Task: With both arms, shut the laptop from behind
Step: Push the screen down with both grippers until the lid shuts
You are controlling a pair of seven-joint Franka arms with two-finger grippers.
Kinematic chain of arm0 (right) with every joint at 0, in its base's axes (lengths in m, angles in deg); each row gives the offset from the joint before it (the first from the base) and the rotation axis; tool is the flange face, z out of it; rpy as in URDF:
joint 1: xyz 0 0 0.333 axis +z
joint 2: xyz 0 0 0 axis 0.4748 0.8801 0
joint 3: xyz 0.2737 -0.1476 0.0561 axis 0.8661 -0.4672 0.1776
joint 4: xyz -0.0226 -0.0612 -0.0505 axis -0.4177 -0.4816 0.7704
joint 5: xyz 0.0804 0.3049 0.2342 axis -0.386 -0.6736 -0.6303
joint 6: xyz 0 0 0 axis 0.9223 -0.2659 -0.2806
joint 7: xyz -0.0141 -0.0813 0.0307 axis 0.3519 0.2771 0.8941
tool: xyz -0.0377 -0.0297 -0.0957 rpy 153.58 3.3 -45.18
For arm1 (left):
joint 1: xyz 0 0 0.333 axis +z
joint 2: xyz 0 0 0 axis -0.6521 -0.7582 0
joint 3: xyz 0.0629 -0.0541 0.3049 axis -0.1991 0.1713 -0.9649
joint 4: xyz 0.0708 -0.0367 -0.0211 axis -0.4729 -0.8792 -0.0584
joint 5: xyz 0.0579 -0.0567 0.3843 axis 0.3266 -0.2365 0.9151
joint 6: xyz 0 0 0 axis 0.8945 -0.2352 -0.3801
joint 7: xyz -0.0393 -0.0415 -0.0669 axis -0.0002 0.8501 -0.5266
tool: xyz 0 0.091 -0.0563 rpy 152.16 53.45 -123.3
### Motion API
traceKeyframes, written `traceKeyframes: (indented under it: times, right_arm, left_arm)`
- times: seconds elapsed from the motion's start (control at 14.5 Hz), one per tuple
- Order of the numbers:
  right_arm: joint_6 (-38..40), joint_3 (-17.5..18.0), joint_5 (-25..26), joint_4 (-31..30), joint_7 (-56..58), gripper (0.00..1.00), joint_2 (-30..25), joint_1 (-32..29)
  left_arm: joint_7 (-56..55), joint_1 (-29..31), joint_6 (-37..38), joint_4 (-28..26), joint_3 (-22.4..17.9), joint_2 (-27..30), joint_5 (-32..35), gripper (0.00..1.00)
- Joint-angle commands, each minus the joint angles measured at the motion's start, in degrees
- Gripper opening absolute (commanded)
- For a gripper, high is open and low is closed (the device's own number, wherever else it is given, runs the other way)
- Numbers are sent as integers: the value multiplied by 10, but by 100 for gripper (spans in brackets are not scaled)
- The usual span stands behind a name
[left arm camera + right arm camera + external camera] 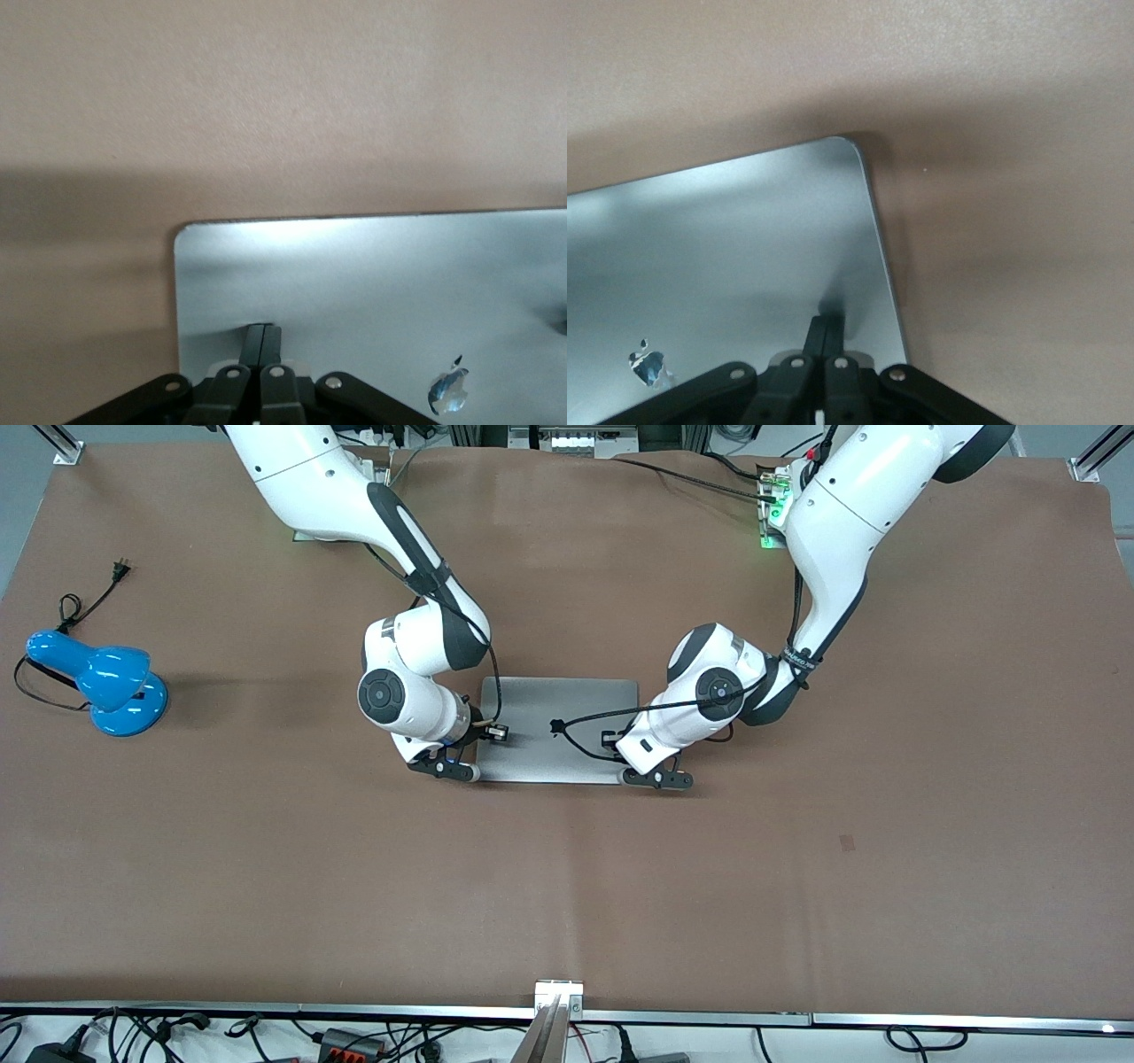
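The silver-grey laptop (pixel 558 717) lies shut and flat on the brown table between the two arms, lid up. My left gripper (pixel 645 769) is over the lid's corner toward the left arm's end, nearer to the front camera. In the left wrist view it (pixel 264 332) is shut, tips on the lid (pixel 399 283) near the apple logo (pixel 449 391). My right gripper (pixel 462 758) is over the matching corner toward the right arm's end. In the right wrist view it (pixel 826 326) is shut, tips on the lid (pixel 726 239). Keyboard and screen are hidden.
A blue desk lamp (pixel 106 682) with a black cord lies near the right arm's end of the table. A metal bracket (pixel 558 992) sits at the table edge nearest the front camera. Brown mat (pixel 567 886) covers the table.
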State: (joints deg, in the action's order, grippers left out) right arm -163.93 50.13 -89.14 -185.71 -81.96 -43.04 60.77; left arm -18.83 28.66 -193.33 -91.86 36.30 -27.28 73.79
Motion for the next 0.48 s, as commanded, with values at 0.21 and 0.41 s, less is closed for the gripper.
traceKeyframes:
  times: [0.21, 0.41]
  right_arm:
    - [40, -17, 36, 36, 9, 0, -15, -10]
    - [148, -58, 67, 79, 10, 0, -53, -13]
  left_arm:
    - [2, 14, 133, 9, -5, 85, 25, 1]
    - [3, 42, 220, 10, -3, 146, 64, 1]
